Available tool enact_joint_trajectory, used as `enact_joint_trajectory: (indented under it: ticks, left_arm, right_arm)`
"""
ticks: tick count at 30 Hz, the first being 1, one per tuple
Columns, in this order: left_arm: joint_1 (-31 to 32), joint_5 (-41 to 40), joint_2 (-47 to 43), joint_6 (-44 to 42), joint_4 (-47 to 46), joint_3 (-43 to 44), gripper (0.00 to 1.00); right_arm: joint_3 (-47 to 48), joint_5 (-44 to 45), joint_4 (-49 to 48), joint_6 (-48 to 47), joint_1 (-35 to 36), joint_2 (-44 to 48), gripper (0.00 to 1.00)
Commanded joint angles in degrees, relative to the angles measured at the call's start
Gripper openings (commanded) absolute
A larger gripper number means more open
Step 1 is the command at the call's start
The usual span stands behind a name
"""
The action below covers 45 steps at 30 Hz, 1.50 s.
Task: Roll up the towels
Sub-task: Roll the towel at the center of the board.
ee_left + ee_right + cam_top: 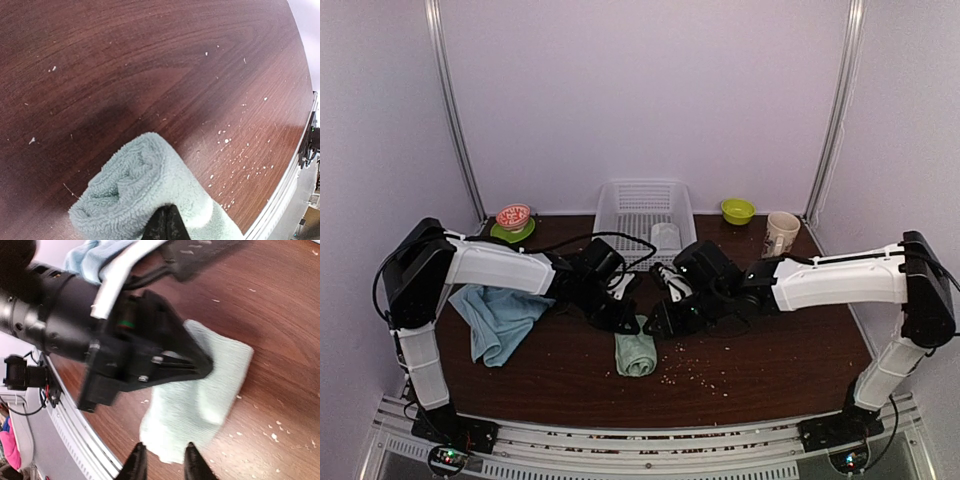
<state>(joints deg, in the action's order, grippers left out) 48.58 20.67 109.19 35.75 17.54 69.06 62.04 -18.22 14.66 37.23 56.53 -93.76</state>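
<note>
The pale green towel (636, 352) lies rolled into a short fat cylinder on the dark wooden table (150, 75), directly under the tips of both grippers. In the left wrist view its spiral end faces left and the roll runs away beneath the fingers.

The left gripper (167, 221) has its jaws pressed fully together into a single dark point. That point rests on top of the roll, at its far edge as the right wrist camera sees it (206, 365). No cloth shows between the jaws. The cloth lies under them and on either side.

The right gripper (164, 463) faces the roll from the opposite side. Its two fingers stand apart with a clear gap, and the near edge of the towel shows in that gap. Whether the pads touch the cloth cannot be told. From above, the two grippers' tips are close together over the top end of the roll (642, 325).

Pale crumbs (227, 141) are scattered over the wood beyond the left jaws and to their right, towards the table's metal edge.

The light blue towel (498, 315) lies crumpled well to the left of the left gripper, beneath that arm's forearm. The white lattice basket (610, 200) stands at the back of the table, beyond both grippers. A small greyish-white towel (665, 235) lies inside the basket near its front.
</note>
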Motion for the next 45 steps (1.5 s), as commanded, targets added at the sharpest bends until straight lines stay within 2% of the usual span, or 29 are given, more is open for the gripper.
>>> enact_joint_trajectory:
  ticks: [1, 6, 18, 36, 40, 45]
  left_arm:
    - [-0.42, 0.24, 1.06, 0.72, -1.40, -0.08, 0.00]
    - [-0.41, 0.38, 0.14, 0.96, -2.25, -2.07, 0.00]
    - [-0.41, 1.38, -0.12, 2.83, -6.70, -7.07, 0.00]
    - [-0.58, 3.29, 2.34, 4.65, -11.04, -7.86, 0.00]
    - [-0.58, 2.57, 1.27, 4.06, -10.06, -7.26, 0.01]
    - [-0.58, 2.10, 1.38, 2.90, -8.58, -6.94, 0.00]
  right_arm:
    - [3.42, -1.33, -0.23, -0.94, 1.79, -4.59, 0.21]
    - [3.66, -3.01, -0.53, -0.66, 3.74, -8.52, 0.11]
    - [-1.76, -2.89, -1.22, 4.10, 6.96, -14.74, 0.05]
    - [-5.45, -3.24, 0.04, 5.98, 8.29, -15.38, 0.08]
    - [-7.41, -1.22, -1.46, 5.09, 8.89, -10.40, 0.09]
    - [-9.07, 6.32, -2.29, 3.22, 9.08, 1.47, 0.20]
